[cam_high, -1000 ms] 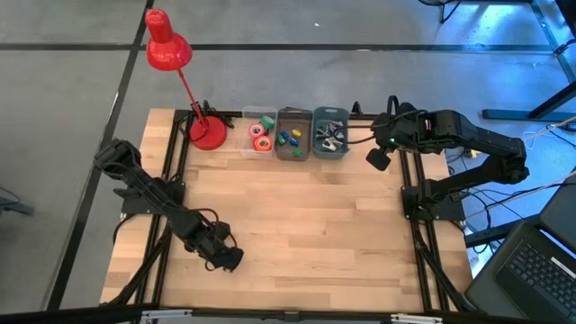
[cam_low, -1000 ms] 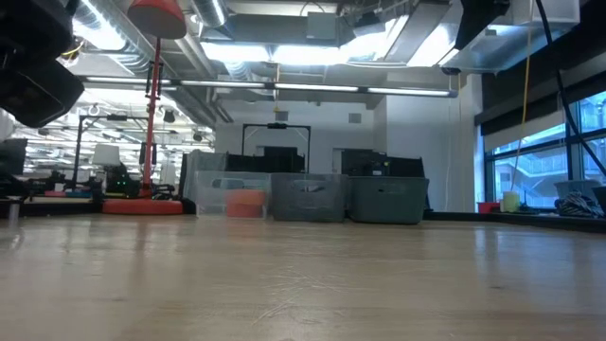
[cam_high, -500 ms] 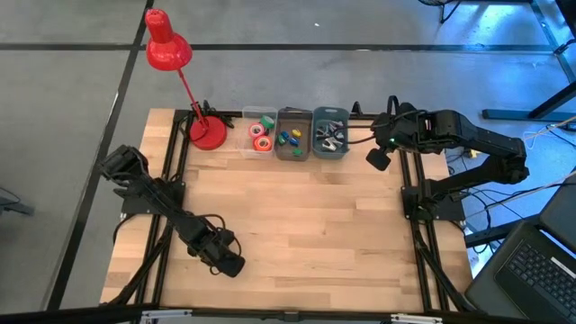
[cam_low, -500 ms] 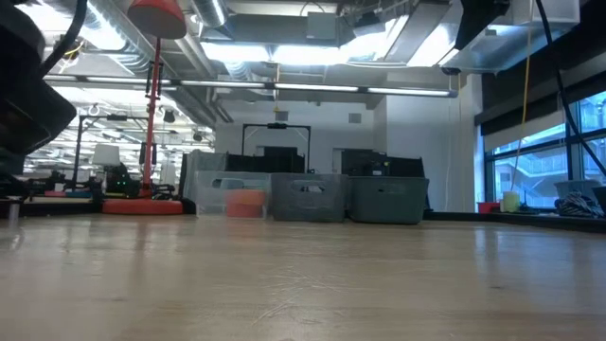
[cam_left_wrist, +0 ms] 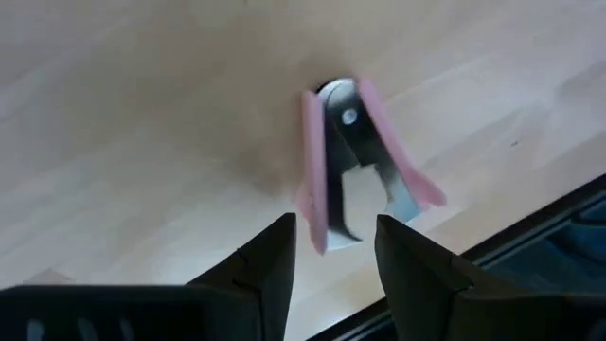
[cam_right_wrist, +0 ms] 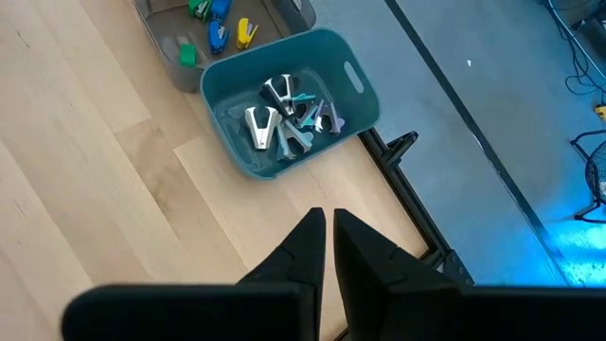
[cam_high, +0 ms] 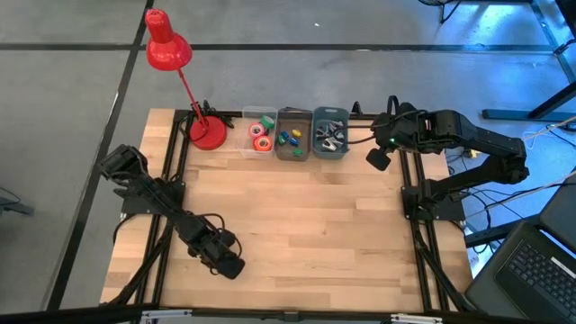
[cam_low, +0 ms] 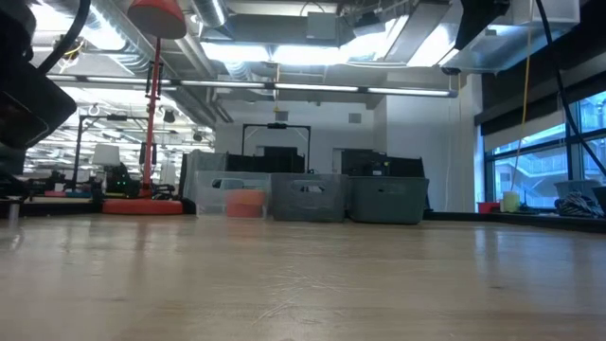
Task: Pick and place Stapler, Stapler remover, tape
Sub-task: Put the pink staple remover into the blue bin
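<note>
Left gripper (cam_left_wrist: 333,248) low over the table's (cam_high: 315,225) near-left area, fingers apart, tips just short of a pink stapler remover (cam_left_wrist: 355,156) lying flat on the wood. Right gripper (cam_right_wrist: 329,242) fingers together, raised near the teal bin (cam_right_wrist: 355,80) of removers. Tape rolls (cam_high: 262,137) in the clear bin (cam_high: 245,133).

The staple remover (cam_left_wrist: 355,156) has pink handles and silver metal jaws. A red lamp (cam_high: 167,49) stands beside clear, grey and teal bins (cam_right_wrist: 355,80) on pale wood.

three bins (cam_high: 293,135), one lamp (cam_high: 184,81)
</note>
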